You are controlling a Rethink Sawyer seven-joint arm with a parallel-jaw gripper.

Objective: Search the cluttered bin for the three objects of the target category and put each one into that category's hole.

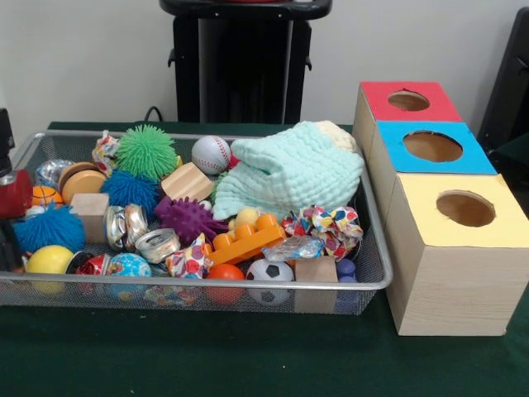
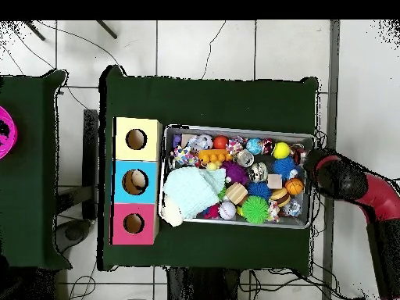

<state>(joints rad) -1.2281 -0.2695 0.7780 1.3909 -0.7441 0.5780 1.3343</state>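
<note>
Step in hand: search phase is judged to be at its start; the three holes appear empty, and no object is seen outside the wire mesh bin (image 1: 376,248).
Arm: the red and black arm (image 2: 351,181) is seen in the overhead view at the bin's 3 o'clock end, outside the rim; in the front view red and black parts show at the left edge.
End effector: the gripper itself is made out in the overhead view, just outside the bin; its opening, and whether anything is held, cannot be told.
Target category: not given by the pictures; candidates are noted below.
Balls: baseball (image 1: 211,154), soccer ball (image 1: 270,273), yellow ball (image 1: 50,260), globe ball (image 1: 129,265).
Spiky balls: green spiky ball (image 1: 145,151), purple spiky ball (image 1: 184,218), blue spiky ball (image 1: 48,227).
Blocks: wooden block (image 1: 187,182), second wooden block (image 1: 89,214), orange brick (image 1: 246,238).
Holes: red box (image 1: 408,101), blue box (image 1: 432,147) and yellow box (image 1: 464,208) stand in a row, touching the bin's end.
Obstruction: a mint cloth (image 1: 289,169) is heaped at the box end, and things beneath it are hidden.
Next move: the arm is to be brought over the bin; crowded neighbours are touching, so a clean grasp is judged difficult.
</note>
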